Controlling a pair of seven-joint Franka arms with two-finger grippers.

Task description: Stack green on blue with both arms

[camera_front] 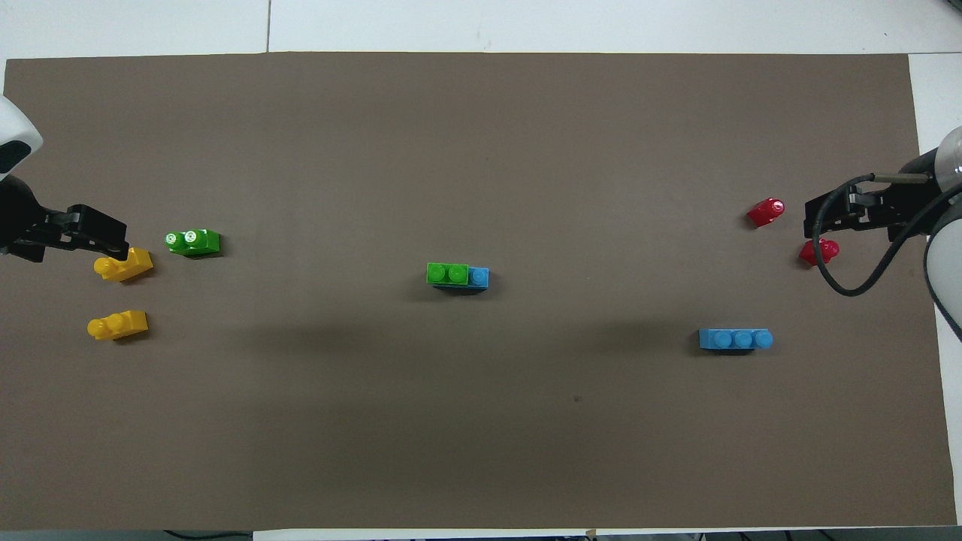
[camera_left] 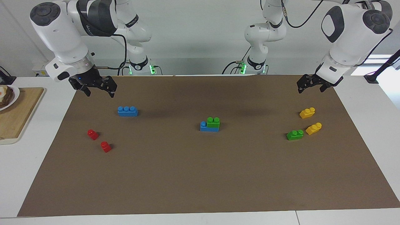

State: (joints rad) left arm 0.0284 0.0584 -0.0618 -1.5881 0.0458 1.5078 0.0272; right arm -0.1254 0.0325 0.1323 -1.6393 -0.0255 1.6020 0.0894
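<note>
Both arms hang raised at their own ends of the table, elbows high. The right gripper (camera_left: 97,90) points down, fingers spread and empty; the left gripper (camera_left: 310,86) tilts down, likewise open.

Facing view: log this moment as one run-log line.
stack: green brick on blue brick, mid-mat | left gripper: raised, empty | right gripper: raised, empty | spare blue brick, spare green brick: loose

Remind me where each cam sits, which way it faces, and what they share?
Facing view: high across the table, looking back at both arms; right gripper and left gripper open, raised over the mat's robot-side corners.
Overhead view: high above the robots' end, steeply down; only grippers and wrists show at its side edges.
Shared: green brick on blue brick mid-mat, lone blue brick, loose green brick; sides mirrored.
</note>
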